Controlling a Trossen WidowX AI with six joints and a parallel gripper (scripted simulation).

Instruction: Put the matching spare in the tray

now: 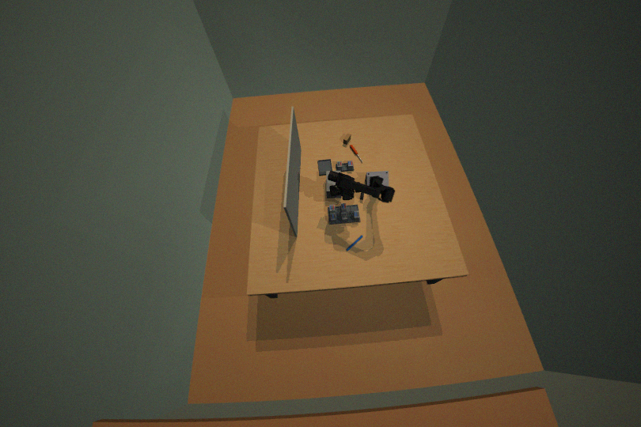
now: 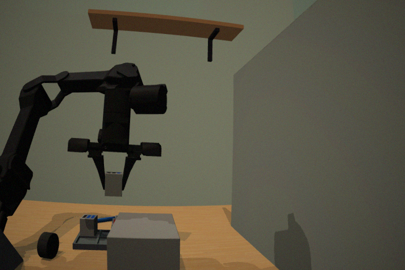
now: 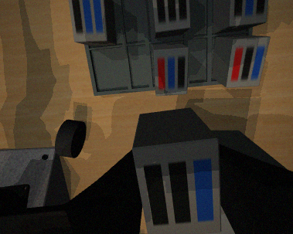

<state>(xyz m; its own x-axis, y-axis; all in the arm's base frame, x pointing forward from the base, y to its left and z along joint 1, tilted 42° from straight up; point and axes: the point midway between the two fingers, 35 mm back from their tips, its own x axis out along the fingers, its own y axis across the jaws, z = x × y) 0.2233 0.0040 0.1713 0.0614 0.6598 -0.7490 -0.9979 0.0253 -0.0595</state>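
Note:
My gripper (image 2: 113,186) (image 3: 170,148) is shut on a grey spare with black, black and blue stripes on top. The spare (image 2: 113,185) (image 3: 179,192) hangs upright, well above the table. The spares rack (image 1: 352,208) (image 2: 89,246) (image 3: 111,66) still bears several spares, among them a black-blue-blue one (image 3: 86,15), an all-black one (image 3: 171,7) and a red-blue-black one (image 3: 171,69). The tray (image 1: 324,167) lies empty beyond the grey box, beside a small holder with two striped units (image 1: 339,165) (image 1: 350,164). I cannot tell which unit is the mounted one, and no code on a back is readable.
The grey box (image 2: 143,226) stands between the rack and the tray. A tall upright panel (image 1: 293,171) (image 2: 304,148) runs alongside them. A black disc (image 2: 47,244) (image 3: 71,138) stands near the arm's base. A blue pen (image 1: 354,243), a screwdriver (image 1: 354,149) and a small block (image 1: 347,139) lie farther out.

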